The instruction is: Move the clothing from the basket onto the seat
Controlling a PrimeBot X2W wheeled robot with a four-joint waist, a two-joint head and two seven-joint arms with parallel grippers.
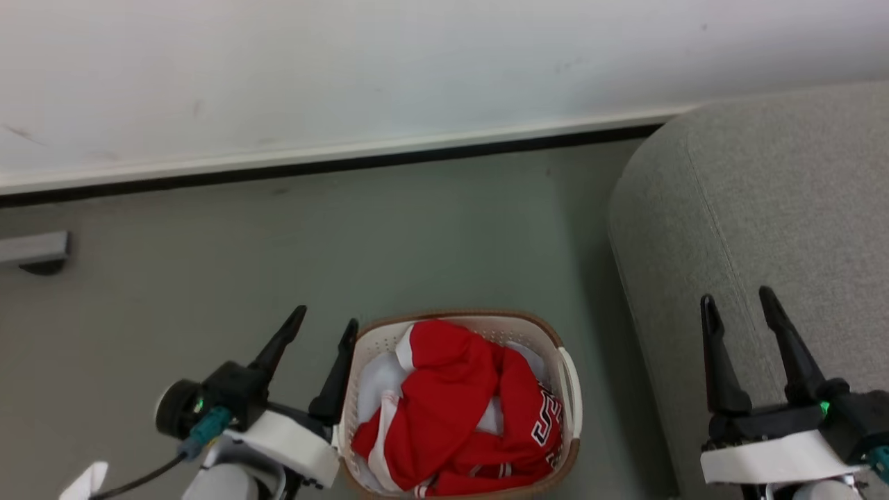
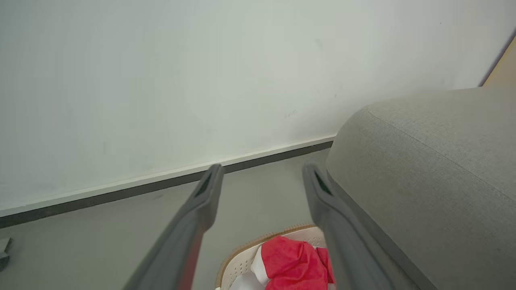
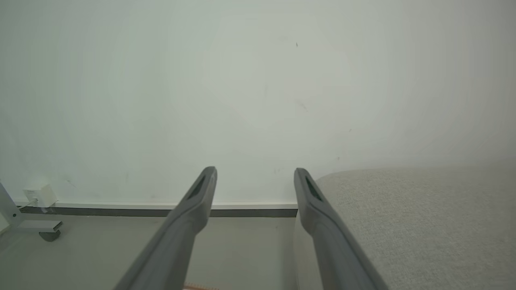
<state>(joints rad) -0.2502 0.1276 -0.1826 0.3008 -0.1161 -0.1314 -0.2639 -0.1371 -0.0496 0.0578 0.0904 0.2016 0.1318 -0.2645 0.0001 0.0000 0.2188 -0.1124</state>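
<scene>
The red jersey (image 1: 451, 410) lies crumpled in the cream basket (image 1: 569, 389) on the floor at bottom centre, with white fabric under it. In the left wrist view the jersey (image 2: 292, 264) and the basket rim (image 2: 246, 249) show between the fingers. My left gripper (image 1: 326, 325) hangs open just left of the basket, its right finger beside the rim. My right gripper (image 1: 737, 297) stands open over the grey sofa (image 1: 764, 208) at the right. The left gripper (image 2: 262, 171) and the right gripper (image 3: 254, 172) each hold nothing.
A white wall with a dark skirting strip (image 1: 333, 167) runs behind the grey floor (image 1: 278, 264). A grey metal foot (image 1: 35, 251) sits at the far left, also a foot (image 3: 44, 229) with a small white box (image 3: 40, 195) by the wall.
</scene>
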